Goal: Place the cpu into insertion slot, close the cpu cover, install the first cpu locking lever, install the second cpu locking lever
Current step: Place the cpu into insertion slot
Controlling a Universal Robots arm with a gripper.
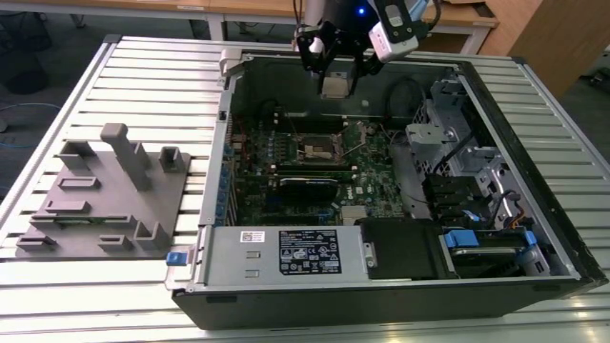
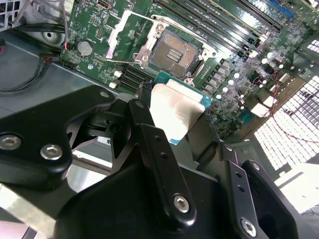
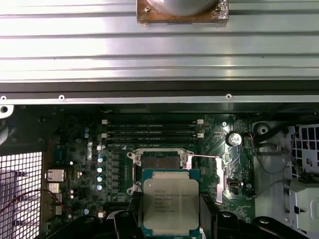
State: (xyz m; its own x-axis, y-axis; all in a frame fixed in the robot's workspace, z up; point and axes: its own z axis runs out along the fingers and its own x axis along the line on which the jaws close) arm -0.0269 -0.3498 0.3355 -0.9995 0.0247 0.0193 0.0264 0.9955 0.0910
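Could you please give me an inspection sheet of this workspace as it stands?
Surface: slatted metal table carrying an open PC case.
Job's things: cpu held above the board; slot empty; cover open.
Clutter: grey fixture block beside the case, on the exterior view's left.
Hand: shut on the cpu.
Cables: black cables inside the case, apart from the slot.
Surroundings: wooden benches behind the table.

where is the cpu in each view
Exterior view: the cpu hangs in the gripper above the computer case.
Second wrist view: cpu held by the gripper, close to the insertion slot.
First wrist view: cpu in front of the insertion slot, hiding part of it.
Shared landmark: the insertion slot, open and empty.
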